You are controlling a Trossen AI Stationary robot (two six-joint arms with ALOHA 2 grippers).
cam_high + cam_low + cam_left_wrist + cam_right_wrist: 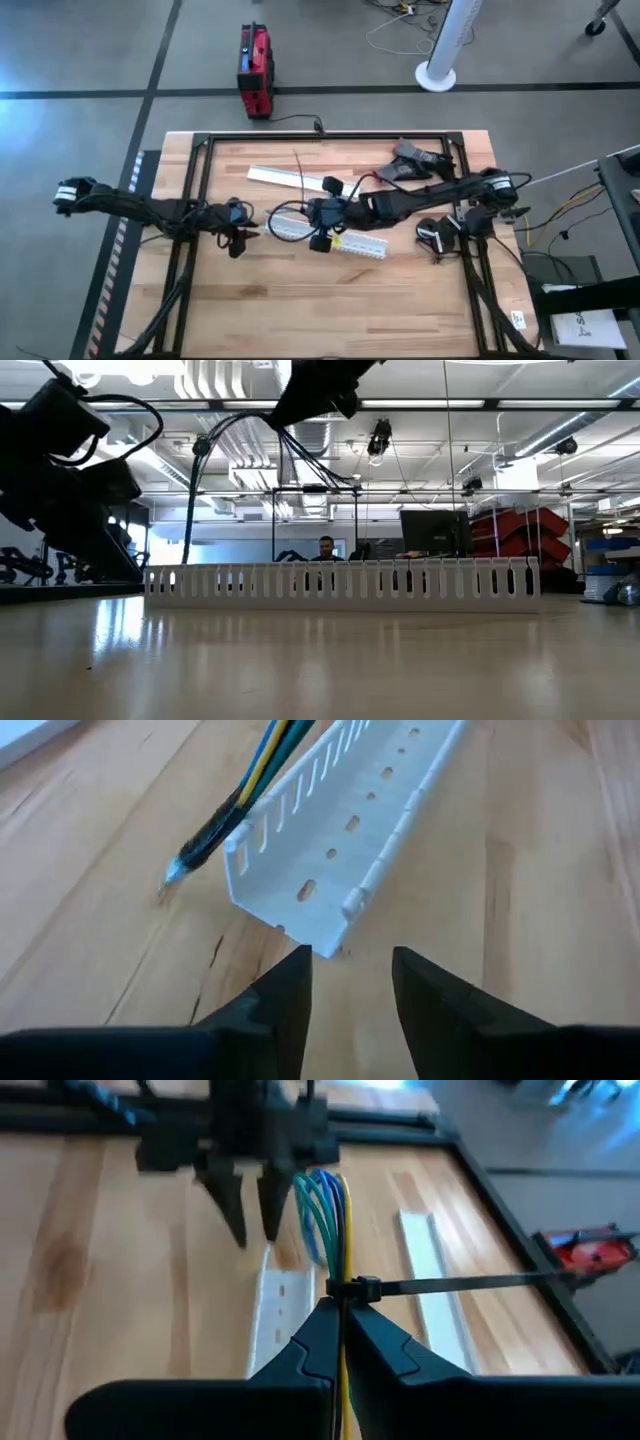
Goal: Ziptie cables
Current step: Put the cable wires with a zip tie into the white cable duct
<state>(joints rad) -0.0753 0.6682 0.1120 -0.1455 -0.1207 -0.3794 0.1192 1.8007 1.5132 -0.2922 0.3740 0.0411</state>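
A pale wooden table (300, 310) inside a black frame sits in a workshop, with a white slotted channel (335, 238) lying across its middle. The right gripper (340, 1320) holds the cables (325, 1220) above the near end of that channel, its jaws pressed together on the bundle just below the ziptie (450, 1284). The ziptie is already looped round the wires, its head against them and its long tail jutting sideways into free air. Holding the bundle raised this way seems meant to keep that tail clear of the table, where another gripper could reach it.

The left gripper (350, 990) faces the channel's open end, jaws spread and holding nothing, low over the wood. The cables' free tips (205, 835) lie just beside the channel wall in front of it. Its stance — open and pointed down at the channel's end — suggests it is placed to come in and take the tail for tightening, though nothing is gripped yet.
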